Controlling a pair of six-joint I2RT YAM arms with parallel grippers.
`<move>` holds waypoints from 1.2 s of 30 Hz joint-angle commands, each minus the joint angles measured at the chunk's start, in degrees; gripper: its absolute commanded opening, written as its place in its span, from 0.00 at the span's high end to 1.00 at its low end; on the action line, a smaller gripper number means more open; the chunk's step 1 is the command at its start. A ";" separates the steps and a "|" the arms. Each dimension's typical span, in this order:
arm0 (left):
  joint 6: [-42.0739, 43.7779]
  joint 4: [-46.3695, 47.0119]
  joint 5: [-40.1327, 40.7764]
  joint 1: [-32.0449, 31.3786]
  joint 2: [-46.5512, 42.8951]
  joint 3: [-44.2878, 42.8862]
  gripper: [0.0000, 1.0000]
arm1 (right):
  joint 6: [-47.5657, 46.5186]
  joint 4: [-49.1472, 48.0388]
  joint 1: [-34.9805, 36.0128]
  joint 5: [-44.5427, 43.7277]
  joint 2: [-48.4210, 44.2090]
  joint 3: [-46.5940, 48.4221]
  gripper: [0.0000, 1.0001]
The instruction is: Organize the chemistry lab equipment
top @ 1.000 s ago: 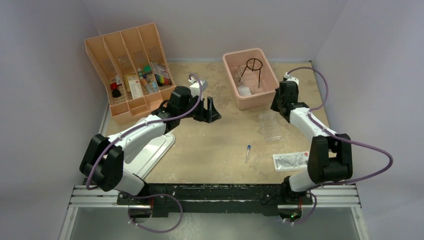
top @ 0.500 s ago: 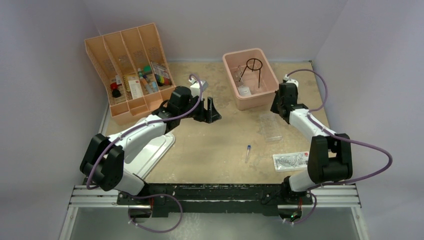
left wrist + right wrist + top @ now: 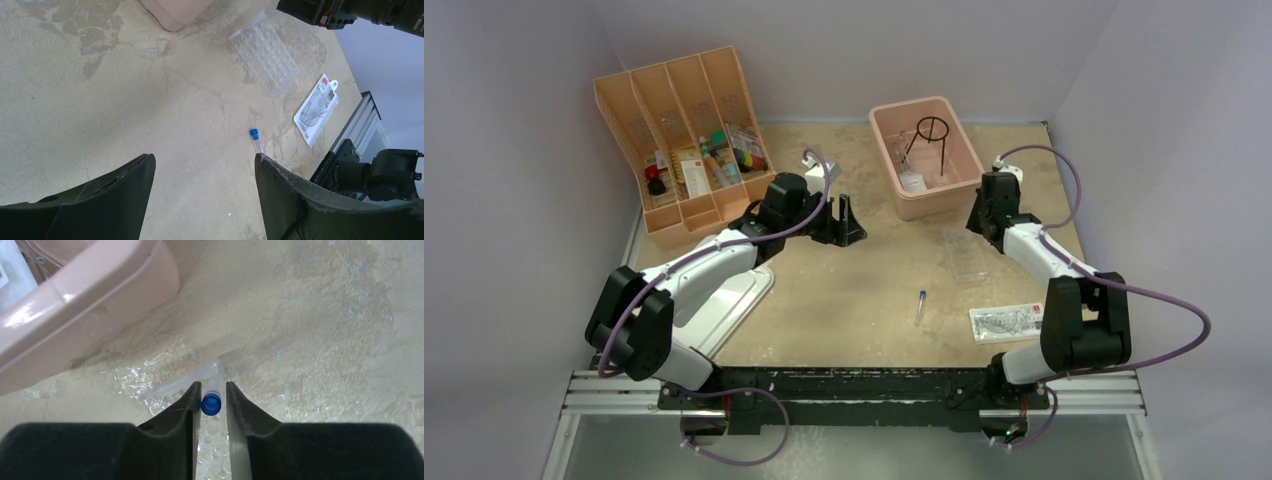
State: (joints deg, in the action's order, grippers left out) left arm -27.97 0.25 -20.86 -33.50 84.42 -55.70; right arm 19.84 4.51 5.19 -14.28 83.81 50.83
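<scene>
My right gripper (image 3: 211, 385) (image 3: 977, 224) hovers over the far end of the clear well rack (image 3: 212, 452) (image 3: 965, 255). A small clear tube with a blue cap (image 3: 211, 404) stands between its fingers. The cap touches the left finger, and a thin gap shows on the right side. My left gripper (image 3: 202, 157) (image 3: 852, 222) hangs open and empty over bare table at mid-left. A second blue-capped tube (image 3: 920, 305) (image 3: 255, 139) lies on the table. A clear packet (image 3: 1007, 322) (image 3: 316, 107) lies at the near right. The black wire tripod (image 3: 932, 135) stands in the pink tub (image 3: 959, 160).
The orange divided tray (image 3: 624, 110), holding several small items, leans at the back left. The pink tub's wall (image 3: 75, 300) is close on the left of my right gripper. A white plate (image 3: 734, 300) lies under the left arm.
The right arm has moved nearer and lower, toward the rack, and its jaws have eased slightly apart. The left arm has not moved.
</scene>
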 commanded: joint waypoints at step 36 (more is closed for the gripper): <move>-4.55 -3.63 17.57 0.47 -8.94 5.23 0.13 | 30.76 27.35 24.88 -0.79 -6.58 3.43 0.49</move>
State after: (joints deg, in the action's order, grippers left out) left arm -31.07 -3.01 -6.76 -33.39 79.09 -52.23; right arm 41.98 30.11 25.34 -12.47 71.94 54.87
